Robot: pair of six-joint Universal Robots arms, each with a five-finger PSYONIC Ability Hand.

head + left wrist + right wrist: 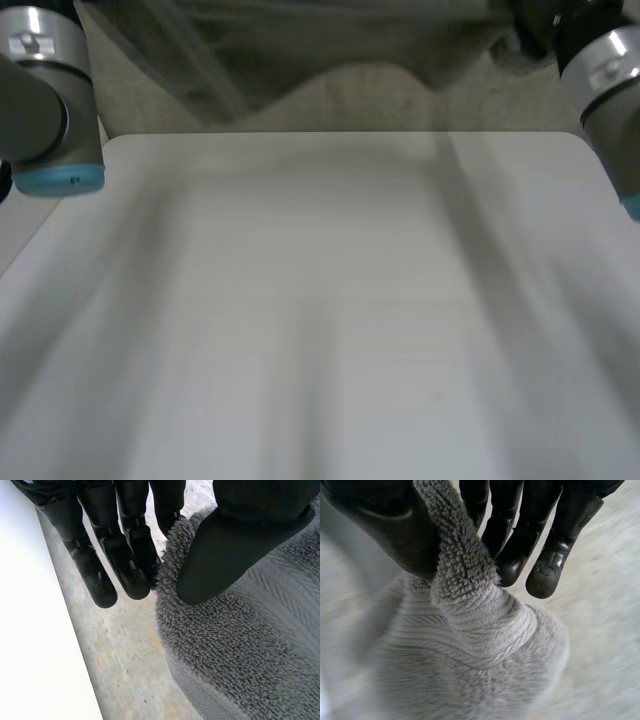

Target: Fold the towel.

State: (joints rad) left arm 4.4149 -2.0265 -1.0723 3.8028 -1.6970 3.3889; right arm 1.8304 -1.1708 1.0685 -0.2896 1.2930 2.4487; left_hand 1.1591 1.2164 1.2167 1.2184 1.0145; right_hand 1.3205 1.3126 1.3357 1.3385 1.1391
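The grey terry towel hangs from my left hand, whose thumb presses its fluffy edge against the fingers. The same towel drops away below my right hand. There a bunched piece of its edge is pinched between the thumb and the fingers. Both hands are shut on the cloth and held up off the table. I cannot tell whether either grip is at a corner.
The white table spreads out in the head view, its far edge rounded at the corners. My left arm and right arm stand at its far corners. A speckled grey surface and a white edge show behind the left hand.
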